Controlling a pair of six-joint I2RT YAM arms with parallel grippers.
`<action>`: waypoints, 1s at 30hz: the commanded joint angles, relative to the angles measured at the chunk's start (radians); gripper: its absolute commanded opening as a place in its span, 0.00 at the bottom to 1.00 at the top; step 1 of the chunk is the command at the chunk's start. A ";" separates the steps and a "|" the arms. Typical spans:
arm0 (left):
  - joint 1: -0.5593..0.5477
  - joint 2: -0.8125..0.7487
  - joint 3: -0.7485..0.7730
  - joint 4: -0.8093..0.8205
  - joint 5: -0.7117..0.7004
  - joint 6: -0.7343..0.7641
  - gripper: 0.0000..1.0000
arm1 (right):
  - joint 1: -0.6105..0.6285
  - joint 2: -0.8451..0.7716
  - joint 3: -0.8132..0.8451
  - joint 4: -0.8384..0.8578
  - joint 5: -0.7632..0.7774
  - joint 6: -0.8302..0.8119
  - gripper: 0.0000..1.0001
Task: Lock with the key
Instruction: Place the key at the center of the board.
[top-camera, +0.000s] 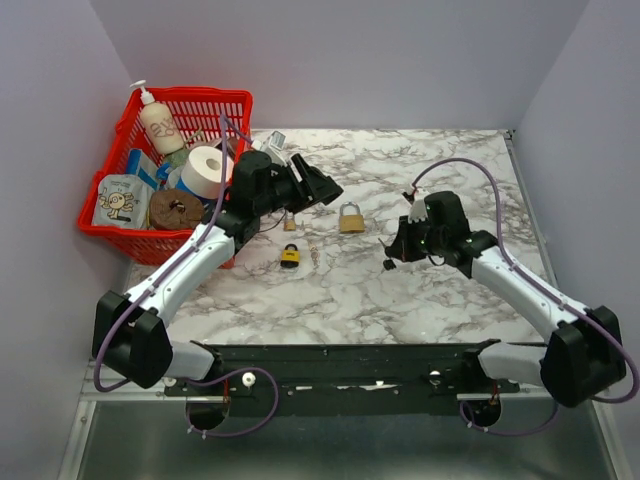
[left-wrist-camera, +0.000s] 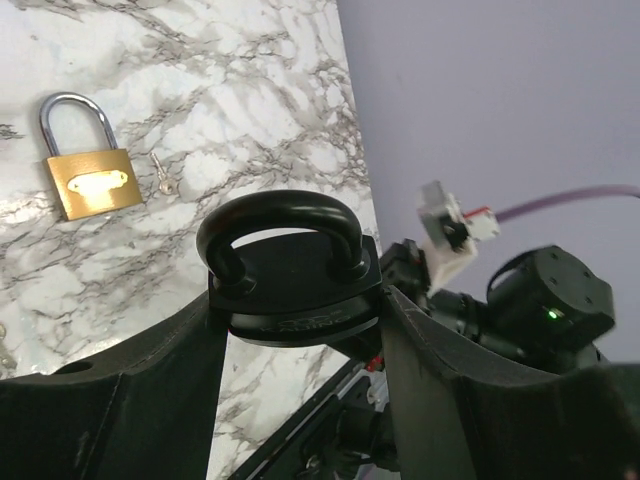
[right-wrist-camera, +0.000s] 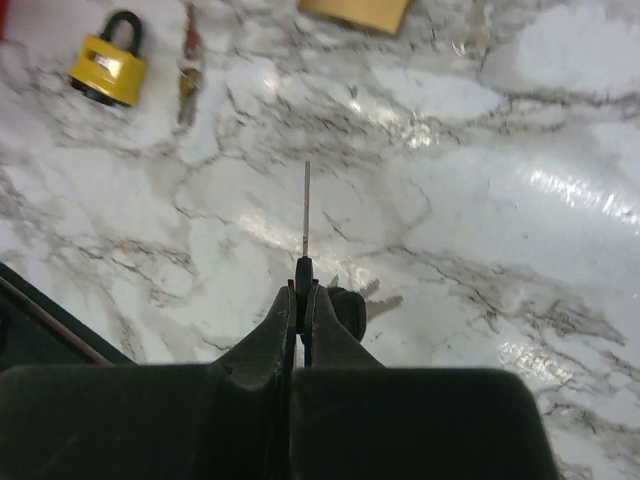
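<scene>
Nothing can be read for certain. The black padlock bears raised lettering, too blurred to make out. The brass padlock has a pale plate with illegible marks. The bottle carries print too small to read.

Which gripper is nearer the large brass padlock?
Left. The left gripper, holding a black padlock, is just beyond-left of the large brass padlock; the right gripper, pinching a key, sits farther off to its near right.

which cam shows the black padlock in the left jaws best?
Left wrist. The black padlock sits centred and close between the jaws, shackle and body both clear. Top external: it merges with the dark jaws, hard to separate. Right wrist: not in frame.
</scene>
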 joint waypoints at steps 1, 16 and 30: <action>-0.003 -0.049 -0.014 0.025 0.002 0.050 0.00 | -0.030 0.111 0.005 -0.071 -0.029 0.041 0.01; -0.087 0.029 -0.057 -0.160 0.045 0.169 0.00 | -0.095 0.375 0.127 0.006 -0.047 0.024 0.01; -0.164 0.331 0.142 -0.386 0.098 0.219 0.00 | -0.108 0.422 0.132 -0.011 -0.056 0.035 0.24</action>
